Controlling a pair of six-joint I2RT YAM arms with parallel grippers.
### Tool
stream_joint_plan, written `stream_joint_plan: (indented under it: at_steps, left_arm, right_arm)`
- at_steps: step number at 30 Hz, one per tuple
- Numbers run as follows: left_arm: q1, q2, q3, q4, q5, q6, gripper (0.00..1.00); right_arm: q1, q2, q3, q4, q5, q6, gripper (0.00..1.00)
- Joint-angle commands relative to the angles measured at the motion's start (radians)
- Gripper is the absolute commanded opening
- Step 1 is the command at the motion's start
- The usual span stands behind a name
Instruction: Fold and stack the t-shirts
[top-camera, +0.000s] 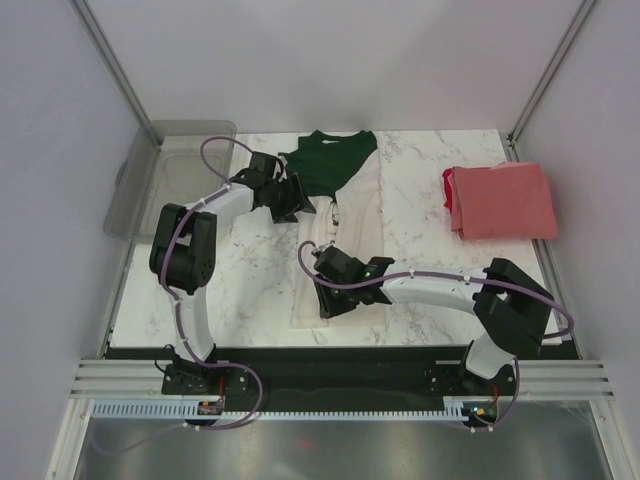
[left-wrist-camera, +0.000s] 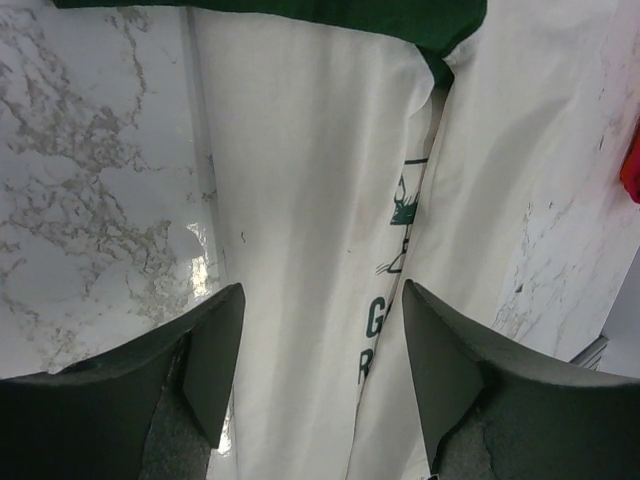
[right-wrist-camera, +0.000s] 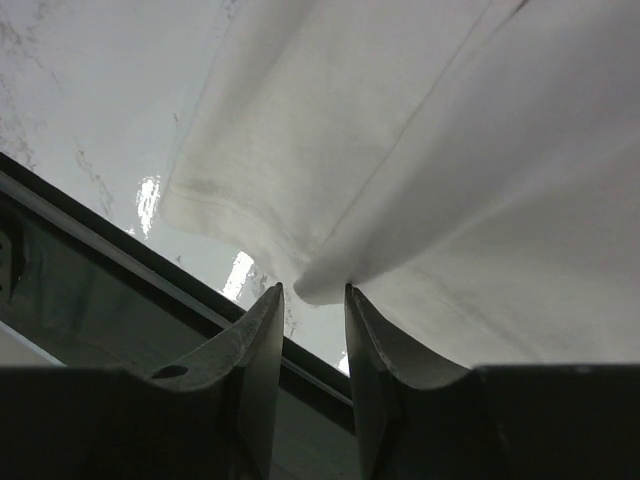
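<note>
The right hand (right-wrist-camera: 314, 290) is partly open above the near end of the cream-white t-shirt (right-wrist-camera: 450, 150). Its fingertips stand a little apart, with no cloth pinched between them. Just below that hand runs the dark rail (right-wrist-camera: 100, 290) at the near edge of the surface. From above, the right hand (top-camera: 335, 290) sits at the near end of the shirt, with its arm reaching in from the right.

The left hand (left-wrist-camera: 320, 300) is open. Its two fingers (left-wrist-camera: 215, 350) stand wide apart above the cream-white t-shirt (left-wrist-camera: 300, 200), with nothing between them. Below it the cloth lies in long lengthwise folds, and a strip of dark print with lettering (left-wrist-camera: 385, 310) shows in the crease between two panels. From above, the left hand (top-camera: 285, 195) hovers at the far left of the shirt, beside its dark green upper part (top-camera: 330, 160).

The cream-white t-shirt (top-camera: 360, 210) lies as a long narrow strip down the middle of the white marble surface (top-camera: 250, 270), green end farthest from the arms. The coral-red t-shirt (top-camera: 500, 200) lies folded at the far right, well apart from the other; its edge also shows in the left wrist view (left-wrist-camera: 632, 165).

The clear grey plastic bin (top-camera: 170, 180) stands at the far left corner, partly over the edge of the surface. Both t-shirts lie outside it.
</note>
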Motion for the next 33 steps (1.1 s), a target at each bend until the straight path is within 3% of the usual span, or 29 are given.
stream_joint_plan:
  at_steps: [1, 8, 15, 20, 24, 28, 33]
  left_arm:
    - [-0.007, 0.035, 0.031, 0.047, 0.033, 0.055, 0.71]
    - [-0.012, 0.078, 0.061, 0.052, 0.042, 0.06, 0.7]
    - [-0.016, 0.089, 0.067, 0.053, 0.034, 0.069, 0.7]
    - [-0.018, 0.084, 0.063, 0.05, 0.022, 0.074, 0.7]
    - [-0.018, 0.074, 0.06, 0.049, 0.018, 0.075, 0.7]
    - [-0.018, 0.06, 0.048, 0.05, 0.007, 0.077, 0.7]
    - [-0.019, 0.058, 0.048, 0.05, 0.007, 0.08, 0.7]
  right_arm:
    - [0.009, -0.023, -0.045, -0.009, 0.05, 0.045, 0.38]
    - [0.027, -0.062, -0.09, -0.018, 0.056, 0.075, 0.39]
    - [0.038, -0.095, -0.114, -0.018, 0.05, 0.091, 0.33]
    - [0.062, -0.117, -0.084, -0.02, 0.061, 0.085, 0.36]
    - [0.066, -0.067, 0.01, -0.07, 0.14, 0.065, 0.49]
    - [0.066, 0.007, 0.091, -0.144, 0.249, 0.061, 0.5]
    - [0.066, 0.095, 0.136, -0.164, 0.265, 0.05, 0.44]
